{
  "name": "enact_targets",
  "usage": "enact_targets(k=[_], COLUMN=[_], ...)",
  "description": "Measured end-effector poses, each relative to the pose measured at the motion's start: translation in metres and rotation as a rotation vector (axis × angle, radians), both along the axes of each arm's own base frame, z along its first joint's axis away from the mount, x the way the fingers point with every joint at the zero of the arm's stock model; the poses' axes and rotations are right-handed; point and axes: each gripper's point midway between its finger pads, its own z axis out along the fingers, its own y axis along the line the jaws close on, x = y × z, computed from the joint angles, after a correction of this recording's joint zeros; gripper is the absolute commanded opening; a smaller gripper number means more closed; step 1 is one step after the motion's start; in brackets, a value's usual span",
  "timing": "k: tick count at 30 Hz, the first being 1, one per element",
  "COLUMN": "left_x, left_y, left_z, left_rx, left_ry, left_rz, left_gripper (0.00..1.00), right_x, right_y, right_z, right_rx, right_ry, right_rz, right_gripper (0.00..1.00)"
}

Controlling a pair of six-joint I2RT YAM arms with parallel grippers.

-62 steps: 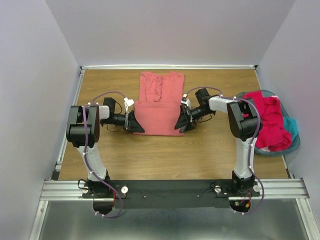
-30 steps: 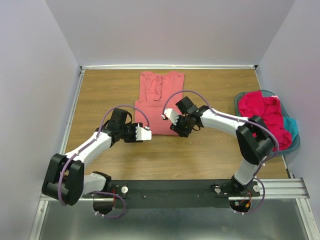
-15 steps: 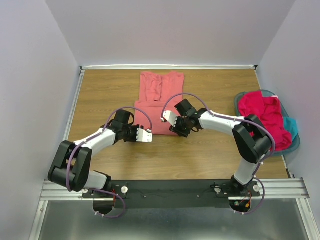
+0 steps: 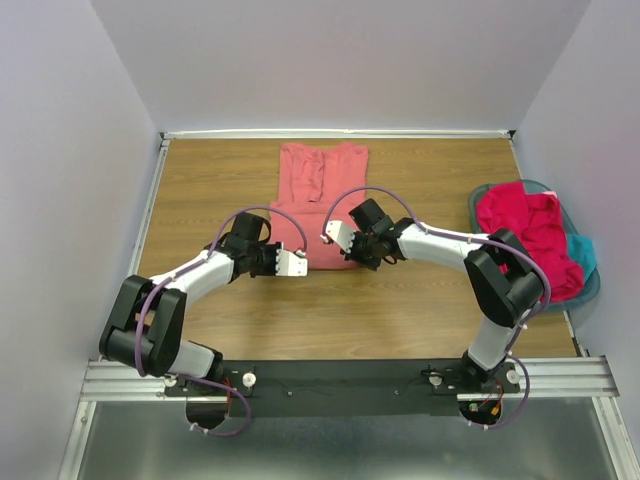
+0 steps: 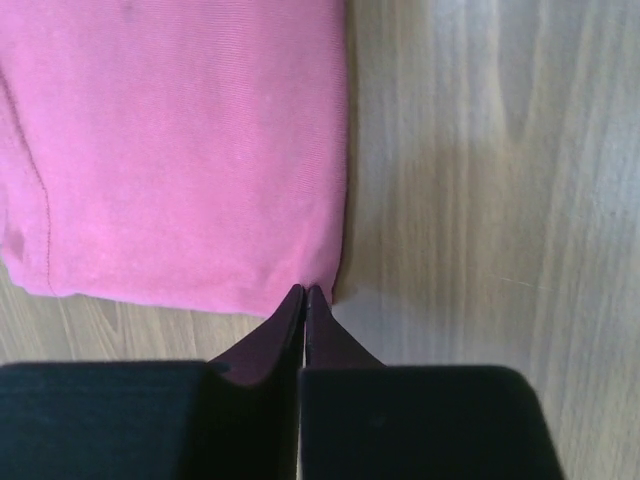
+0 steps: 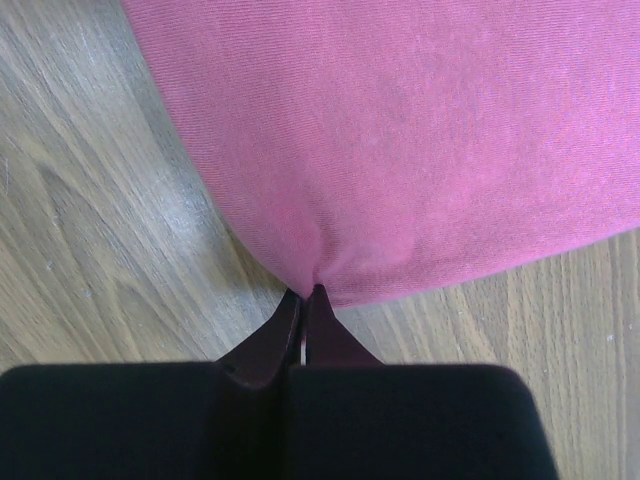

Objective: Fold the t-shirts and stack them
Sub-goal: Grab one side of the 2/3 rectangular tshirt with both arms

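Note:
A salmon-pink t-shirt lies flat at the middle back of the wooden table, its sleeves folded in. My left gripper is at its near left corner. In the left wrist view this gripper is shut, and its tips are just over the shirt's hem near the corner. My right gripper is at the near right corner. The right wrist view shows this gripper shut on a puckered bit of the pink cloth's edge. A magenta-red t-shirt and a teal one lie heaped at the right.
The round teal basket holding the heaped shirts stands at the table's right edge, beside the right arm's elbow. White walls close the table at the left, back and right. Bare wood lies between the shirt and the arms' base rail.
Both grippers have closed and the right one now pinches the pink shirt's near edge. The left gripper crept slightly toward the shirt; the right one sank slightly.

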Motion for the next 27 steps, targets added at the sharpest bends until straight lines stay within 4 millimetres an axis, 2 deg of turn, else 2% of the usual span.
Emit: enact_targets(k=[1,10,11,14,16,19,22,24,25,26,27], left_x=[0.002,0.008,0.008,0.005,0.002,-0.001,-0.001,0.002,0.003,0.006,0.007], left_y=[-0.001,-0.003,-0.003,-0.002,-0.001,0.001,0.001,-0.001,-0.001,-0.002,-0.002], left_z=[0.001,0.008,0.008,0.005,0.001,-0.005,-0.008,-0.009,-0.009,-0.009,-0.01], left_rx=[-0.002,-0.014,-0.013,-0.002,0.009,0.02,0.024,0.023,0.022,0.021,0.022], left_ry=[0.0,-0.01,-0.01,0.002,0.015,0.038,0.048,0.046,0.045,0.042,0.043], left_rz=[0.005,0.016,0.014,0.005,-0.004,-0.007,-0.008,-0.007,-0.007,-0.003,-0.003], left_gripper=[0.0,0.01,0.13,0.32,0.38,0.41,0.41,0.37,0.31,0.18,0.12], right_x=[0.0,0.0,0.0,0.0,0.0,0.0,0.0,0.001,0.001,0.001,0.001], right_y=[0.0,-0.001,-0.001,-0.001,-0.001,0.0,-0.001,-0.001,-0.001,-0.001,-0.001], right_z=[0.0,0.0,0.0,0.0,0.0,0.0,0.0,0.001,0.001,0.001,0.001], right_rx=[-0.001,0.001,0.001,0.001,0.001,0.002,0.001,0.002,0.002,0.002,0.002], right_ry=[-0.001,0.001,0.001,0.001,0.001,0.001,0.001,0.001,0.001,0.001,0.001], right_rz=[-0.002,-0.01,-0.01,-0.01,-0.01,-0.01,-0.01,-0.013,-0.013,-0.013,-0.013], right_gripper=[0.01,0.01,0.0,0.01,0.01,0.0,0.0,0.01,0.0,0.01,0.01])
